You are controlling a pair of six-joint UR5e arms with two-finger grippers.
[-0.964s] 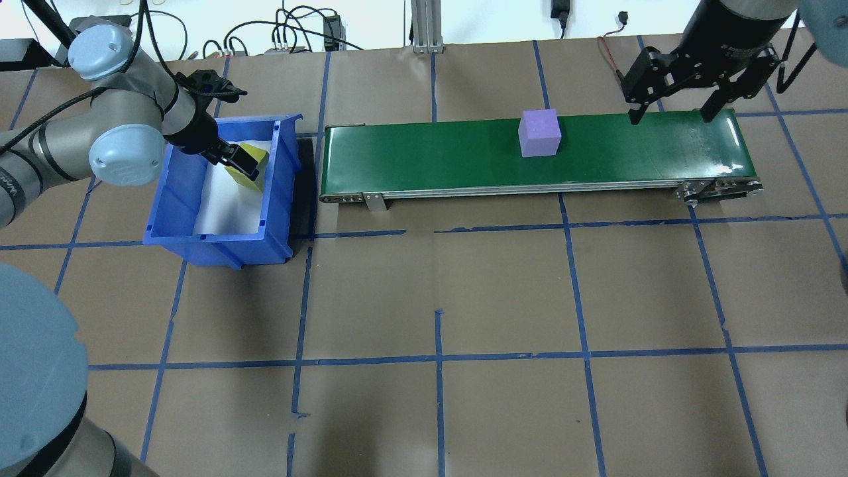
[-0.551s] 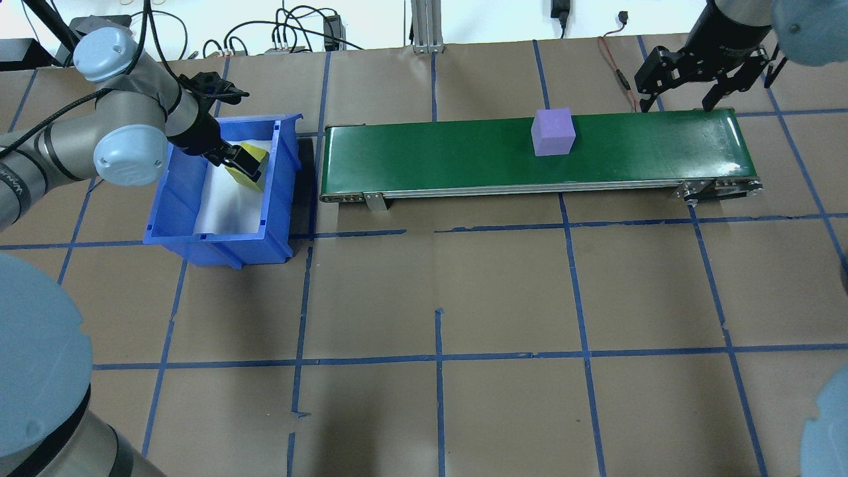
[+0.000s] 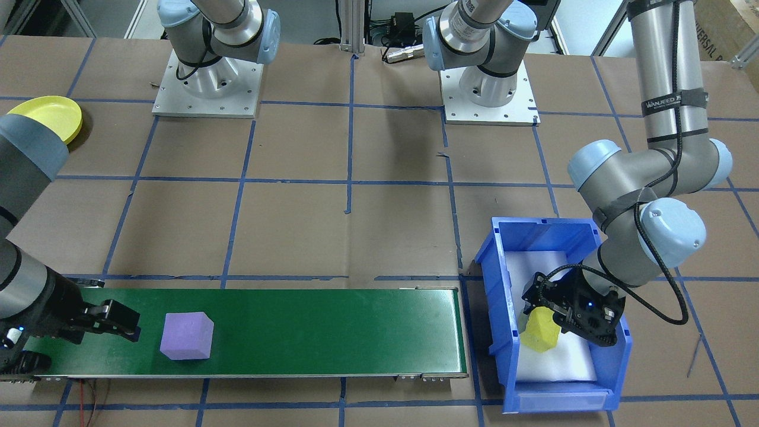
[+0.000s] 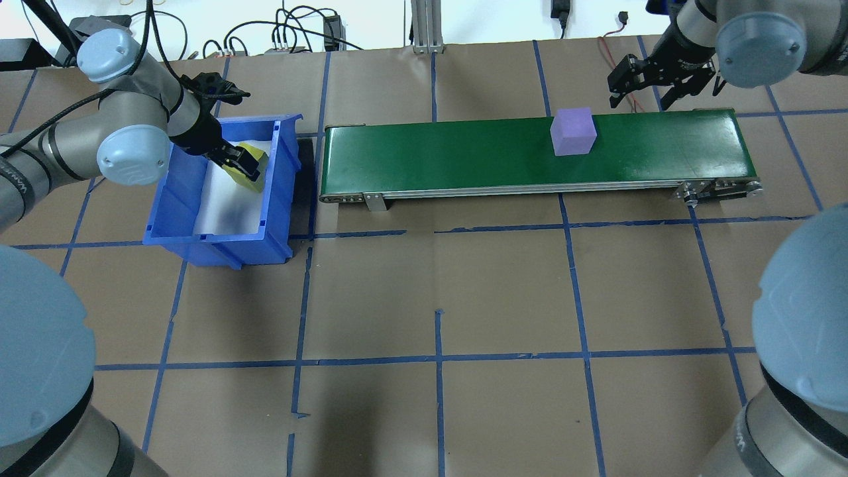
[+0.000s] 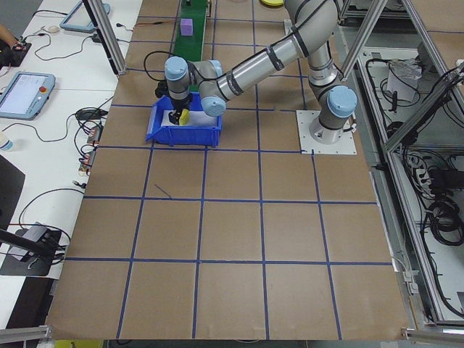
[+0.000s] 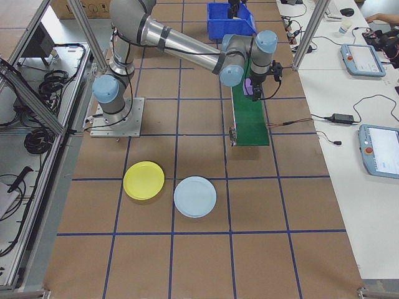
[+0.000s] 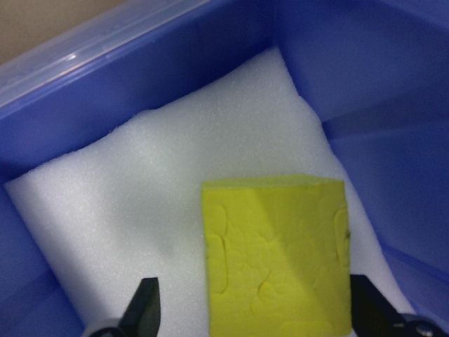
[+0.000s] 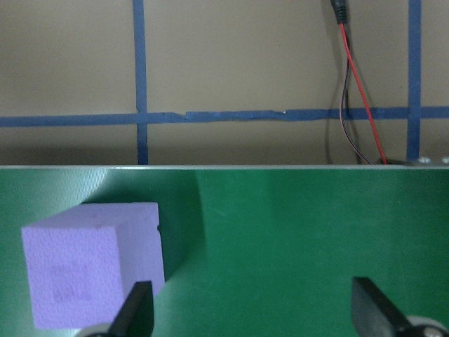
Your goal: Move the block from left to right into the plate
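Two foam cubes: purple block on the smooth green belt, yellow block in the blue bin. Left end effector spans the yellow block, contact unclear; right end effector spread wide, empty.

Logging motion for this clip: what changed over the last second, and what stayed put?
The purple foam cube travelled rightward along the green conveyor belt, toward the right hand. That hand, open, came down toward the belt. The left hand stayed inside the blue plastic bin, around the yellow foam block, which did not move.
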